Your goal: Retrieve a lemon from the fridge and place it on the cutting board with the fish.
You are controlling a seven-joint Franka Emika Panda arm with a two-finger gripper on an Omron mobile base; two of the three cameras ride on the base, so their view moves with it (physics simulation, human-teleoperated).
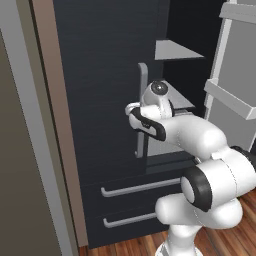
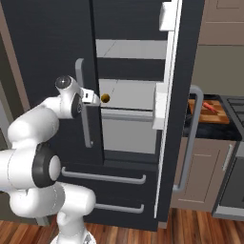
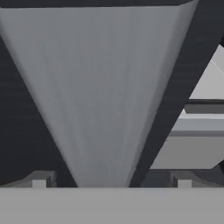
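Hand (image 1: 134,111) is sitting right up against the closed left door of the fridge (image 1: 100,75) in the left base view, next to that door's grey bar handle (image 1: 142,107), with the arm reaching in from the lower right; the right door is swinging open beside it. Over in the right base view, the hand (image 2: 93,98) is pointing toward the left door's handle, and the lemon is resting on a light grey shelf (image 2: 133,102) just beyond the fingertips, so the next reach looks like straight ahead to that handle. Further right, the cutting board (image 2: 212,114) is lying on the counter with the fish (image 2: 209,106) on it. From the hand view, the fingertips (image 3: 39,180) are standing fully spread, holding nothing. No readable writing anywhere.
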